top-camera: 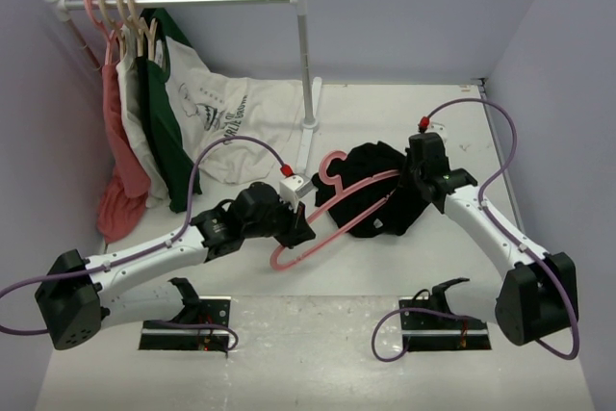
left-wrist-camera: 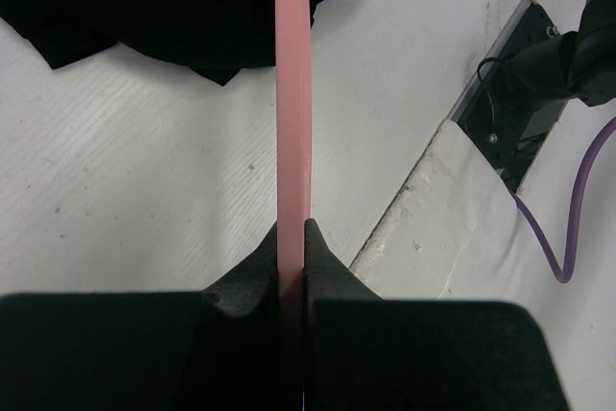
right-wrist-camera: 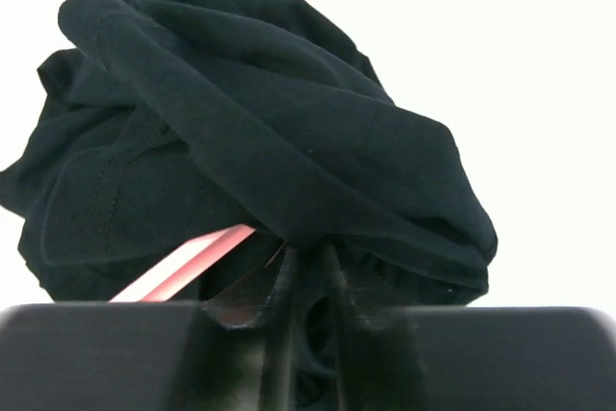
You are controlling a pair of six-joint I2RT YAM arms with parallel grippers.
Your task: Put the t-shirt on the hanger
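The black t-shirt [top-camera: 377, 192] lies bunched on the table at centre right; its print is hidden. The pink hanger [top-camera: 332, 218] lies slanted, its right end under the cloth and its hook [top-camera: 330, 166] near the rack post. My left gripper [top-camera: 301, 230] is shut on the hanger's upper bar; in the left wrist view the bar [left-wrist-camera: 293, 93] runs straight up from between the jaws. My right gripper [top-camera: 416, 180] is shut on a fold of the t-shirt [right-wrist-camera: 260, 132], and a piece of the hanger [right-wrist-camera: 183, 267] shows beneath the cloth.
A clothes rack [top-camera: 305, 64] stands at the back left, with pink and cream hangers carrying a pink, a cream, a dark green [top-camera: 164, 132] and a white lettered shirt [top-camera: 231, 117]. Two arm base mounts [top-camera: 188, 334] sit at the near edge.
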